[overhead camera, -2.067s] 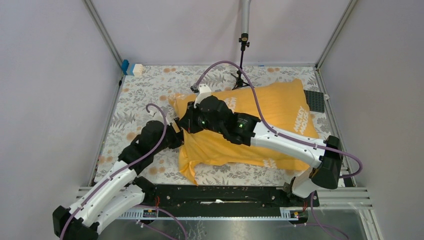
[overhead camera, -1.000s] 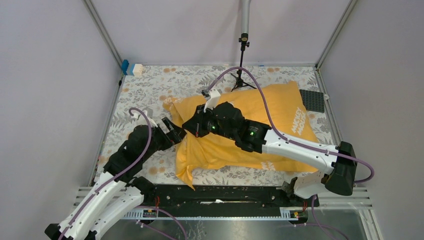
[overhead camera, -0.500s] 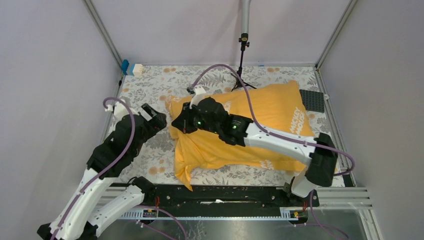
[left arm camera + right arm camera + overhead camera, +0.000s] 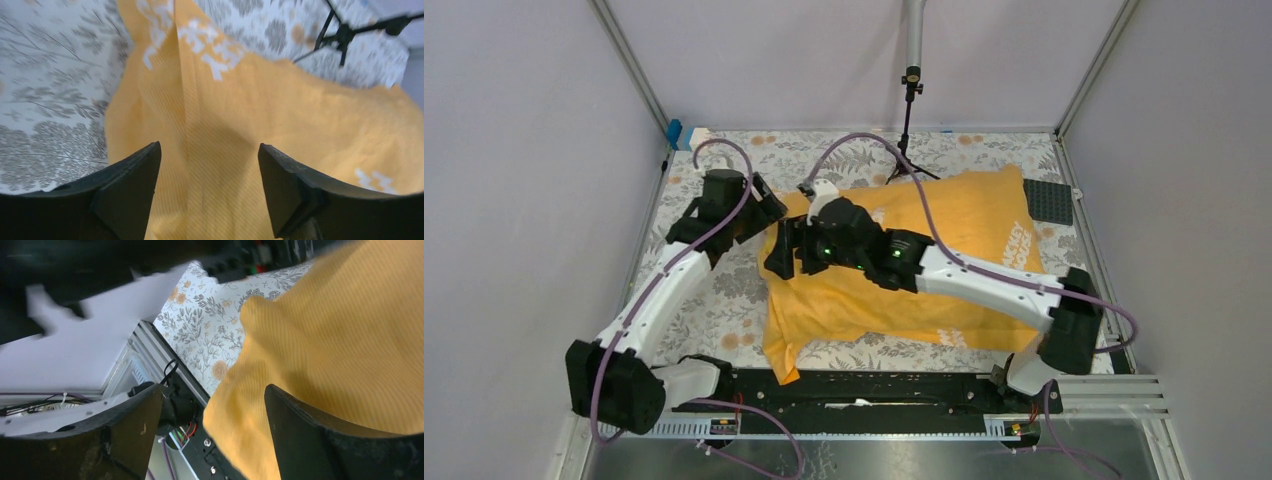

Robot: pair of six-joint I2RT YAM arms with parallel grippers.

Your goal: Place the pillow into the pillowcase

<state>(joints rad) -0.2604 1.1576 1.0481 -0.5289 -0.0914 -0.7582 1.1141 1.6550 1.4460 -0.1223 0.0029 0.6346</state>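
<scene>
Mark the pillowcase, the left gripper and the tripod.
pillowcase (image 4: 984, 215): top view, bare orange upper surface.
left gripper (image 4: 209, 150): left wrist view, midway between its open fingertips.
tripod (image 4: 344, 34): left wrist view, hub where the legs meet.

A tabletop (image 4: 724, 300) under a white cloth printed with grey leaves and orange flowers sits inside a booth of plain, pale lilac-grey panels. There is a back wall (image 4: 844, 60) along the far edge, a left wall (image 4: 514, 200) and a right wall (image 4: 1184, 200), joined by aluminium posts (image 4: 629, 65). A small black tripod (image 4: 910, 85) stands at mid far edge. A blue-and-white block (image 4: 686, 137) sits in the far left corner and a dark studded plate (image 4: 1052, 203) lies at the right edge. A black rail (image 4: 874, 388) runs along the near edge. The light is even.
</scene>
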